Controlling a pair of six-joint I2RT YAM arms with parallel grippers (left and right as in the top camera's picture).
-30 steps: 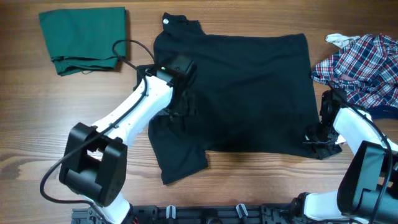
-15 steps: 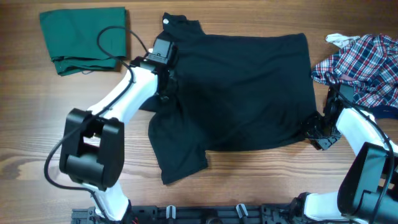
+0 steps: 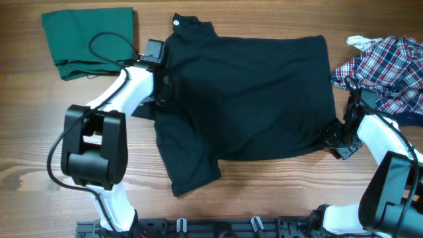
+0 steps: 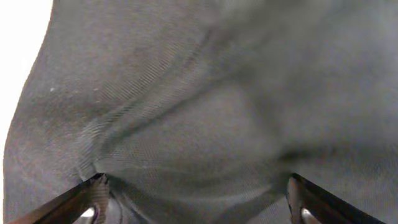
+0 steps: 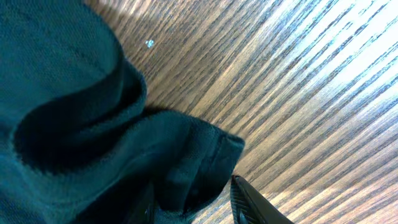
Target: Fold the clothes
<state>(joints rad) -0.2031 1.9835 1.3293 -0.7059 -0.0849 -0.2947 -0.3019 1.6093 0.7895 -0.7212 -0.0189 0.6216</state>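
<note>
Black cloth fills most of the overhead view: the polo shirt (image 3: 258,99) lies spread across the middle of the surface (image 3: 264,205), collar toward the left. A folded green garment (image 3: 86,39) sits at the far left corner and a crumpled plaid shirt (image 3: 383,59) lies by the right edge. The left pincer (image 3: 165,89) is down on the shirt's left border, by the collar. The right pincer (image 3: 332,137) is at the shirt's near right corner, where cloth meets bare wood.

From the left wrist, two fingertips (image 4: 93,193) stand wide apart at the bottom of the frame, with creased black knit between and beyond them (bare table shows at the upper left). That pincer is open, on or just over the cloth, holding nothing.

From the right wrist, a thick rolled edge of the shirt curls over the wood grain and runs down into the gap beside one dark finger (image 5: 252,199). The jaws stand part-way apart around that fold, and I cannot tell whether they pinch it.

My reading is that this is the take-hold step ahead of a fold, each arm seeking an edge. Next, the left pincer needs to close on the border under it and the right needs a firm bite on the corner. Both should then lift together, so the cloth carries over evenly rather than dragging.
</note>
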